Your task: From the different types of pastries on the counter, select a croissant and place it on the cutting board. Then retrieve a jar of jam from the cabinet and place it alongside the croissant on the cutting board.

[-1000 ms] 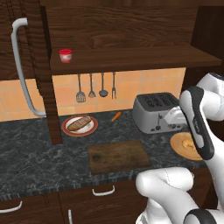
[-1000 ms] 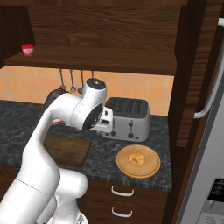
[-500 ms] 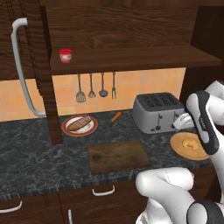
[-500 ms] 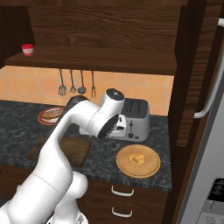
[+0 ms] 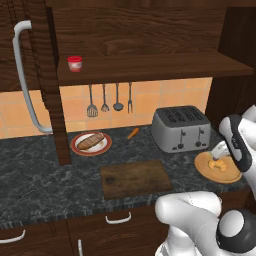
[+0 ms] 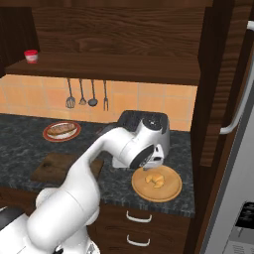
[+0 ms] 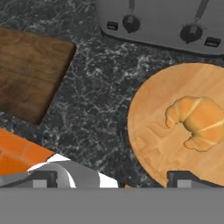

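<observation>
My fingers (image 7: pixel 111 181) hang spread and empty above the bench (image 7: pixel 96 109) — croissant (image 7: pixel 199 122) at two o'clock on its round disc (image 7: pixel 153 135), cutting board (image 7: pixel 30 72) at ten.

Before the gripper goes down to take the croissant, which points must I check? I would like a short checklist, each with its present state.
1. Croissant lies free on the round wooden disc, nothing on top: ok.
2. Gripper centred over the croissant: not ok; in the hand view the croissant sits toward the right finger.
3. Fingers open wide enough: cannot tell; only the tips show.
4. Toaster clear of the descent: cannot tell; it stands close behind the disc.
5. Cutting board free to receive the croissant: ok.
6. Jar of jam on the cabinet shelf: ok.
</observation>
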